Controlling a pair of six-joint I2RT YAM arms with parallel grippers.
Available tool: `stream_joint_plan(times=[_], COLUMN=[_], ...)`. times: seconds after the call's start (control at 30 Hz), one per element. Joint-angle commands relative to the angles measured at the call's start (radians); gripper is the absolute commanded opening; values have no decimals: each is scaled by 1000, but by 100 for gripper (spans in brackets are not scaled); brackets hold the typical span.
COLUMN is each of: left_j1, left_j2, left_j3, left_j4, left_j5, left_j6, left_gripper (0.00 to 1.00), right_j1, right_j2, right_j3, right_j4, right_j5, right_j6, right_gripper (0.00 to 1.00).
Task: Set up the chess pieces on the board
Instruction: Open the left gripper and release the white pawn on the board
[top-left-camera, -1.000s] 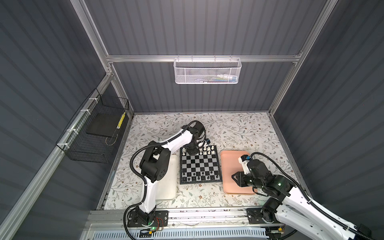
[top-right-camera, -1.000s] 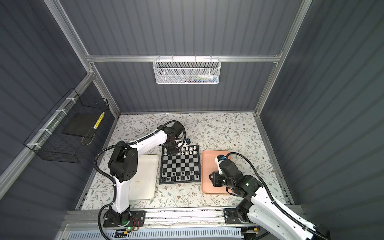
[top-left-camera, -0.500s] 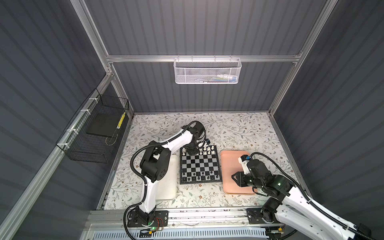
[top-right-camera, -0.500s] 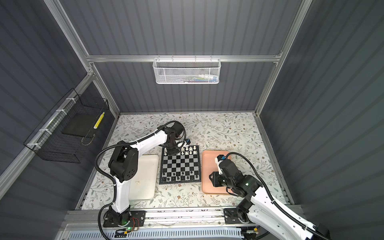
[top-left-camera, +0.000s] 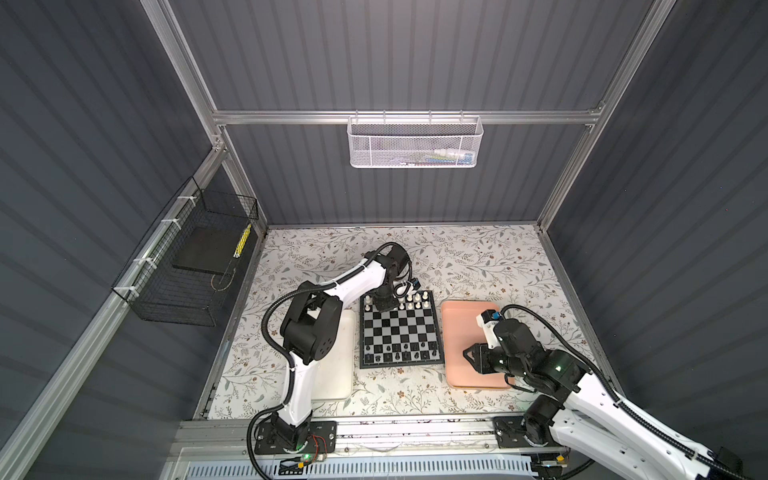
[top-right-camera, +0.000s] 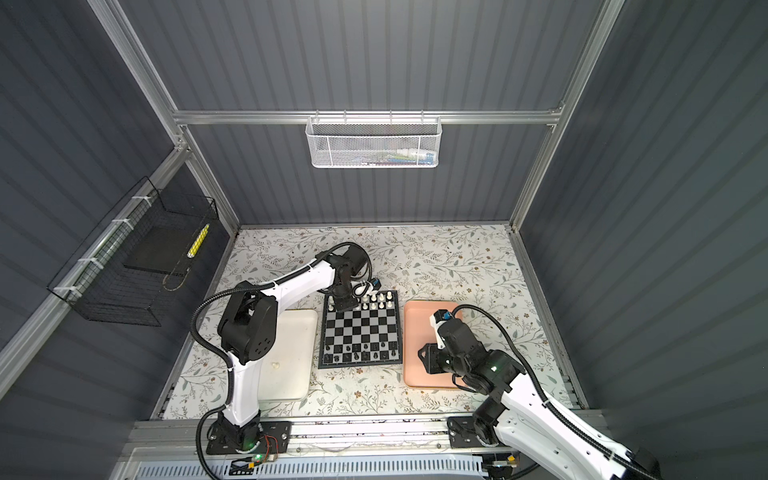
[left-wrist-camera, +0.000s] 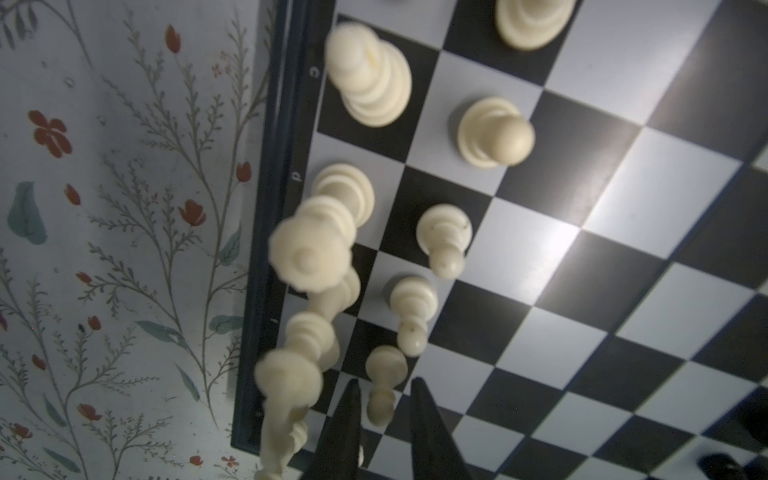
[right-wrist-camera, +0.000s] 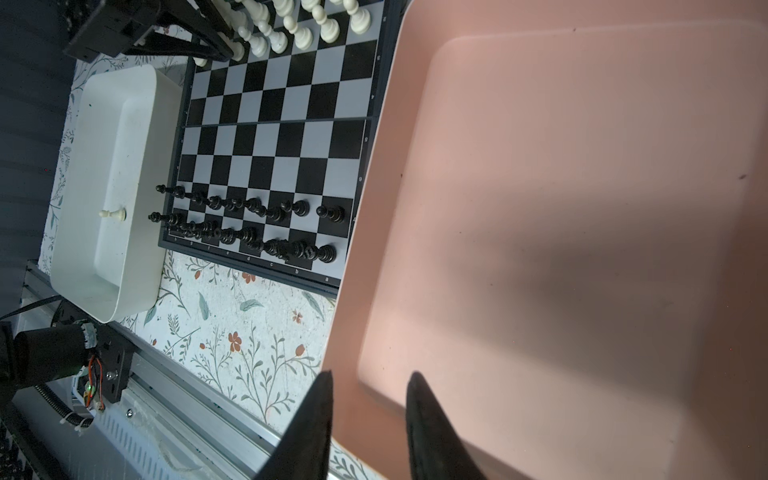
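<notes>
Glare is blooming on the board (left-wrist-camera: 552, 249) beyond the left gripper (left-wrist-camera: 385, 384), while close cream chess pieces (left-wrist-camera: 309, 257) are blurring.

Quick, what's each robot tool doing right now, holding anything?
Left tool: slightly open, straddling a standing white pawn, gaps showing either side.
Right tool: open, empty, over the pink tray.

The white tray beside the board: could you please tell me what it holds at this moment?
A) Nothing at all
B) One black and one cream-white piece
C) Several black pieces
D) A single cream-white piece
D: the right wrist view shows just one cream-white piece on the floor of the white tray, with no black piece in it.
</notes>
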Motion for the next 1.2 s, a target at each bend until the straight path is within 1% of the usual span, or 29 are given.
stream_joint_plan(times=[0.0,0.5,0.8,1.07,1.17], left_j1=[-6,-6,-6,-6,-5], left_j2=[8,-26,-43,-80,-90], left_j3=[15,0,0,-29,-38], left_j4=[-29,-43,-47,-41,-35], left_j5=[15,-1,4,-1,1], left_j6=[4,1,-8,-12,-25], left_gripper=[26,28,34,42,43], right_j1=[0,-1,-1,-1,-1], right_j2=[4,4,-1,-2,-2], right_j3=[-5,-5,-6,-7,-8], right_j4=[-6,-5,-4,-4,-4], right_j5=[4,2,4,4,4], right_j6=[-8,-7,-7,-5,-4], right_gripper=[33,34,34,34,34])
